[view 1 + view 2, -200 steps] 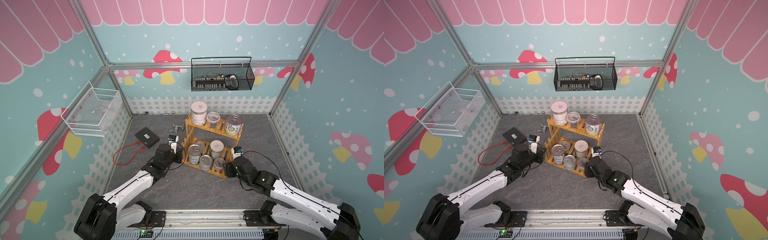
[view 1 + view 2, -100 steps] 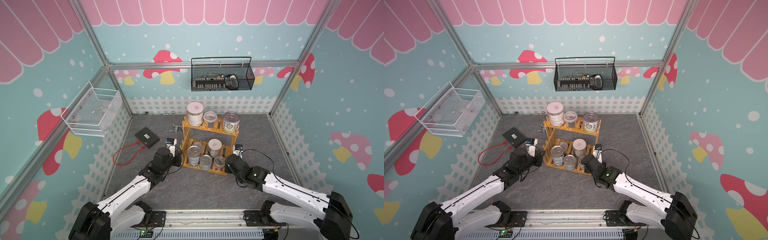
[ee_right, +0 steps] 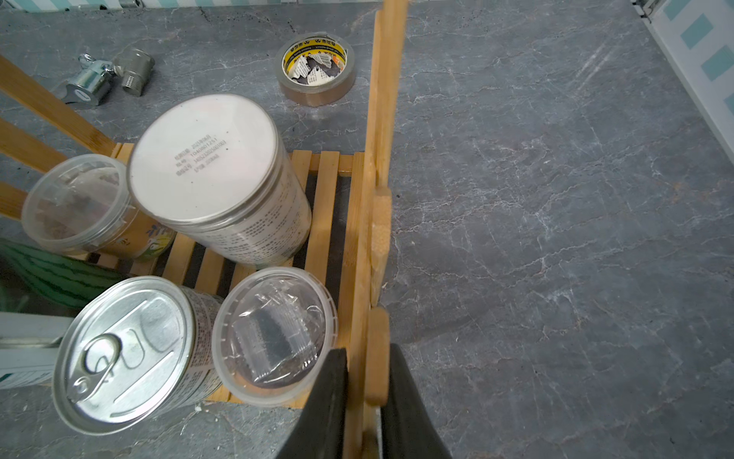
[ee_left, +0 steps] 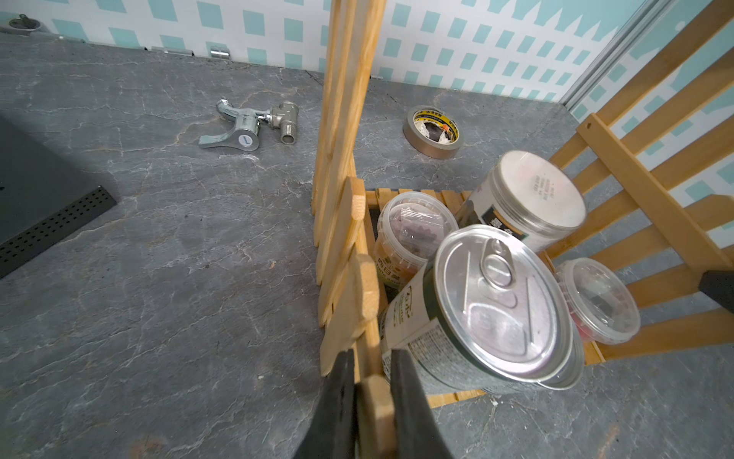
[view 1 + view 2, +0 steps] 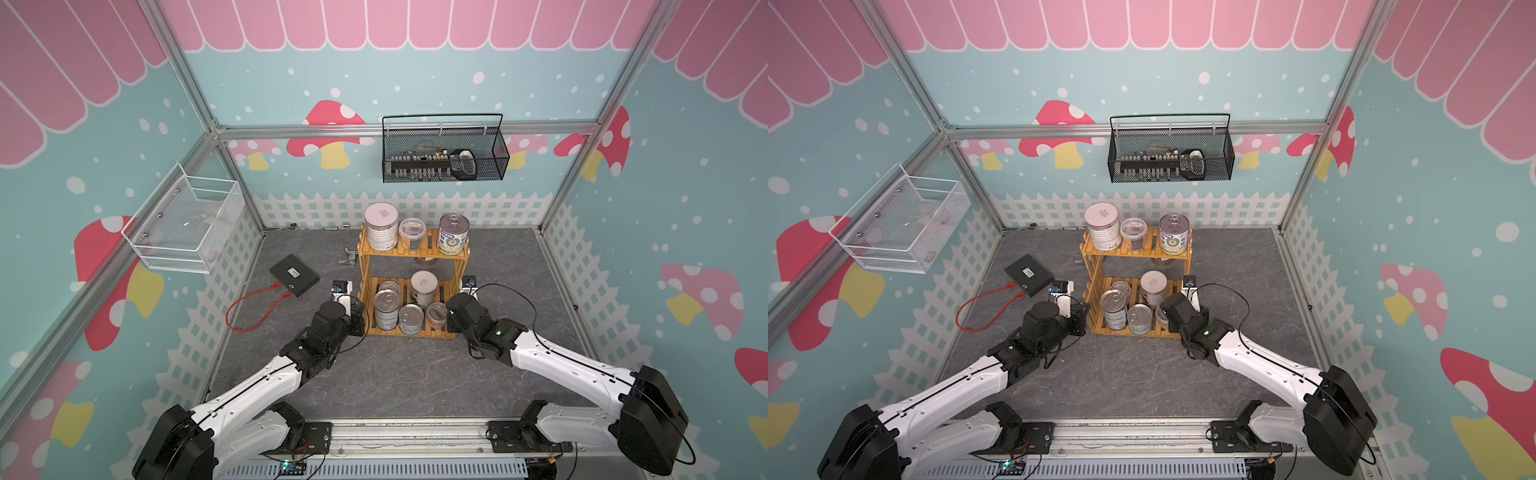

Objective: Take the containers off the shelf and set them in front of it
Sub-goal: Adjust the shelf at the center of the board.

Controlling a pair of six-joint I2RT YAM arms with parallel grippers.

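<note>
The wooden shelf (image 5: 412, 252) stands mid-tabletop (image 5: 395, 374), nearer the far edge. All eight containers (image 5: 386, 309) sit on it, three on top and five below. The left gripper (image 4: 371, 371) and right gripper (image 3: 367, 367) each clench one of its front side pickets.

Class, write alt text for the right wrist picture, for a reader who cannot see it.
The right pincer is shut on a side slat of the shelf. On its lower tier stand a clear plastic jar, a pull-tab tin, a white-lidded jar and a second clear jar; a tape roll lies beyond.
</note>
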